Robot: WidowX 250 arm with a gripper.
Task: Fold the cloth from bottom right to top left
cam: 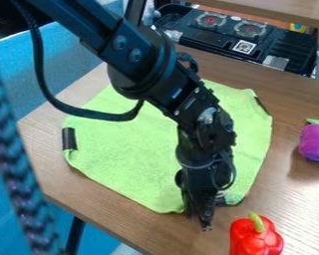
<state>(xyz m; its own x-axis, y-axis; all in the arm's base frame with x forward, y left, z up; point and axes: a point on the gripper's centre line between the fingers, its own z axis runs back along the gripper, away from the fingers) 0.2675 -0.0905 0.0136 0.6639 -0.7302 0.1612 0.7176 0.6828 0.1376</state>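
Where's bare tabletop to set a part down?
Tabletop between green cloth and purple toy, above the red pepper. Narrower strip: between cloth's lower-left side and table edge. Crowded: cloth's bottom corner, with gripper there and pepper nearby.

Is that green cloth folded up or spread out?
Mostly spread out: the green cloth lies broad and nearly flat across the table, with no large folded-over layer visible. The tool is at its near edge.
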